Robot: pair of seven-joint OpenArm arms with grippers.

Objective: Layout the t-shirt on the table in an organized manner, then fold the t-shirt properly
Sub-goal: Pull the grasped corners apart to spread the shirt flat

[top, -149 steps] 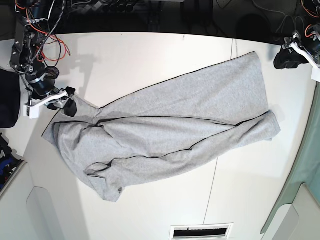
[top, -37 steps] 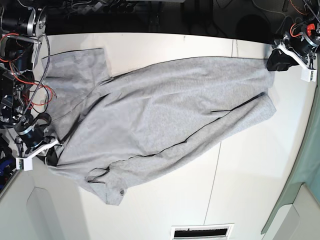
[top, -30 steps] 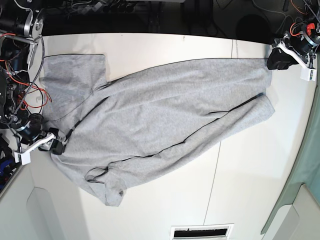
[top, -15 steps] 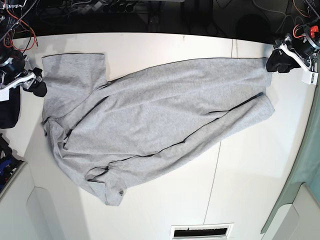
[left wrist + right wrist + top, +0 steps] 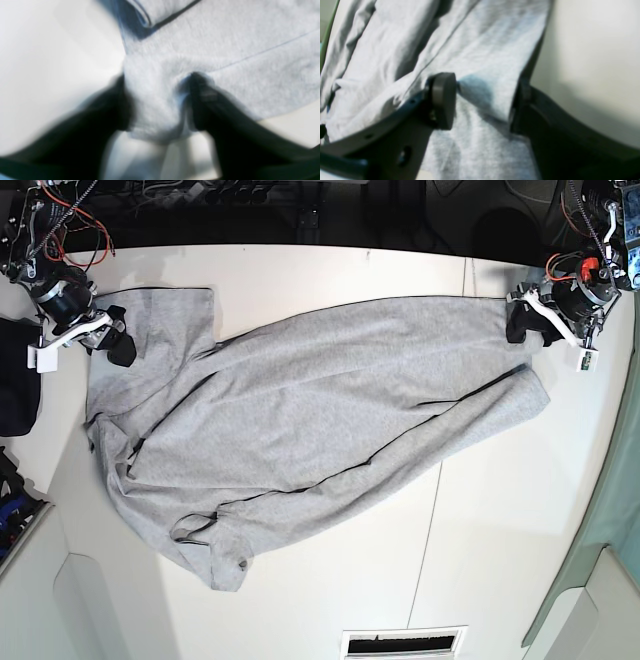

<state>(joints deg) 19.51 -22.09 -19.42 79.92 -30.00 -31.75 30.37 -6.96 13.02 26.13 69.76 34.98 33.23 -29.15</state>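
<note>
Left wrist view: my left gripper [image 5: 160, 105] has its jaws partly apart with a bunched corner of the t-shirt [image 5: 225, 50] between them; blur hides whether they pinch it.

Right wrist view: my right gripper [image 5: 482, 100] straddles the shirt's edge, jaws part open, cloth touching both pads, the table [image 5: 595, 62] bare beside it.

Base view: the shirt lies skewed and rumpled across the white table. I judge a thin bite could slip when I pull, or uneven tugging could drag fresh creases in.
</note>
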